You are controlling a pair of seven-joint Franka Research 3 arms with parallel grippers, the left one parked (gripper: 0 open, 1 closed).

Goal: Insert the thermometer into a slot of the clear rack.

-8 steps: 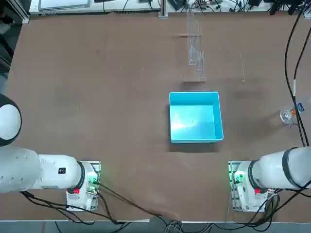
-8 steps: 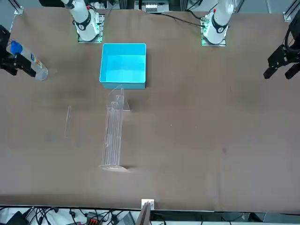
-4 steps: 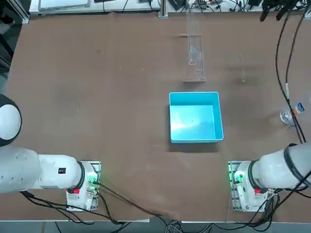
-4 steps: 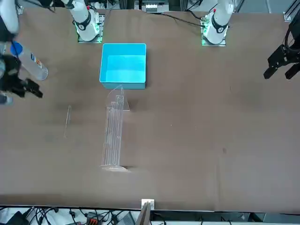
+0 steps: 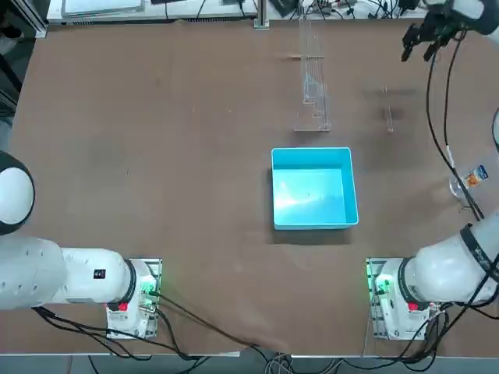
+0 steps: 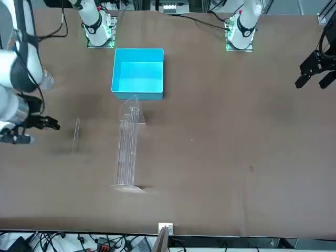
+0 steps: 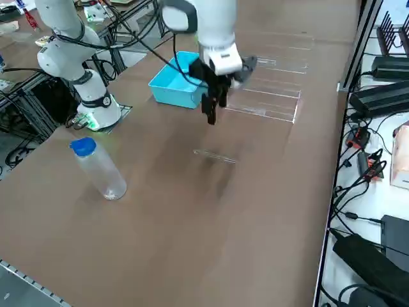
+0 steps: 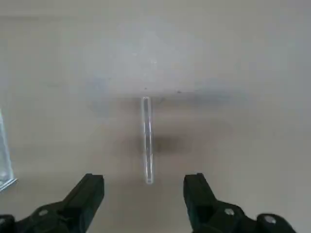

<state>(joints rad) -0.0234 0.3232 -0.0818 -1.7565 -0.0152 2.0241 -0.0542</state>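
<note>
"Clear, thin glass thermometer (image 8: 148, 141): where did we see it?"

"Flat on the brown table (image 5: 195, 195), right of the transparent acrylic rack (image 5: 314, 101). Our black right gripper (image 8: 144, 201) hovered above, fingers apart."

Inspection for markings: no legible text, brand, number or sign found. The clear plastic bottle (image 5: 458, 187) carries a small label (image 5: 476, 176) with orange and blue areas; any print on it is too small to read.
</note>
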